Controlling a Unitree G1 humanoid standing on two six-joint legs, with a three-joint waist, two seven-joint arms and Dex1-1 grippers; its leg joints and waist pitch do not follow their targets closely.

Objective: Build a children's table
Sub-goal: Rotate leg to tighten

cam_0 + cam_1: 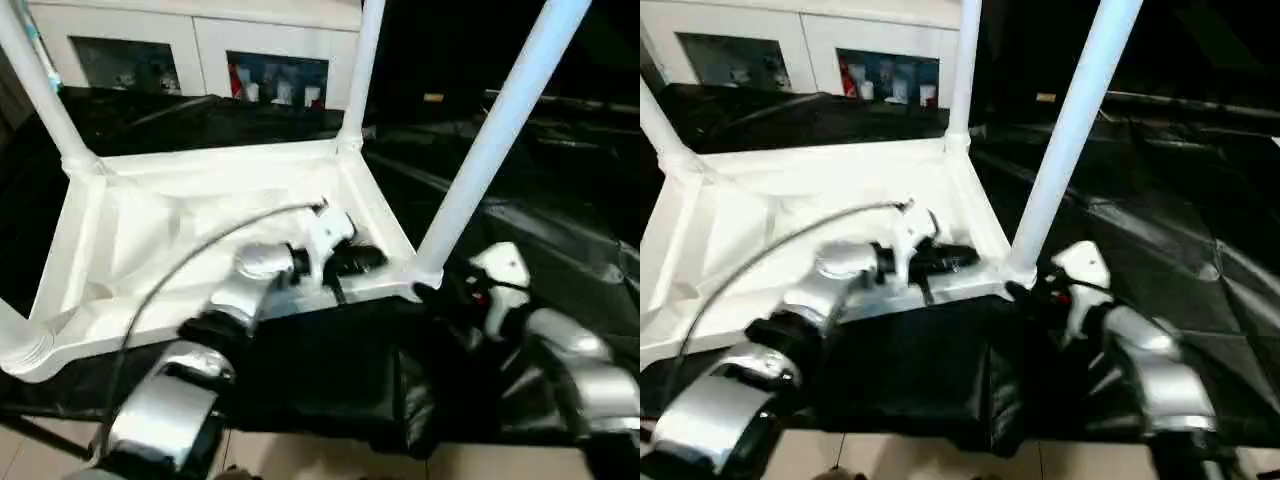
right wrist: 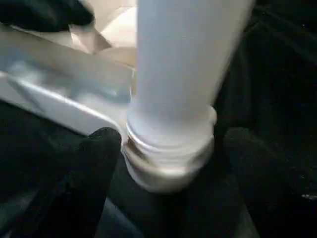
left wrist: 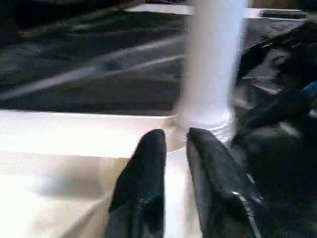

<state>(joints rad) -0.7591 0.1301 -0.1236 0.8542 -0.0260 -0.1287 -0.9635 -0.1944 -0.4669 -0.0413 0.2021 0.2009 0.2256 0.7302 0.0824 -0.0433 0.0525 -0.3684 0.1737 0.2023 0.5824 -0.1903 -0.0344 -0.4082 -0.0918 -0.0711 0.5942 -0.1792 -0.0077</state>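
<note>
Hands flanked the lower-right leg (image 1: 490,140): right hand (image 2: 163,148) spread wide around its base (probably seating it), left hand (image 3: 176,148) slightly parted, holding nothing, over the tabletop (image 1: 150,230) rim.

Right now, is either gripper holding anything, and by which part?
Nothing is held. The right gripper stands open around the base of the near right leg at its corner socket; the left gripper, slightly open, is moving over the tabletop rim.

Upturned white tabletop (image 1: 200,215) bearing upright legs (image 1: 497,135).
</note>
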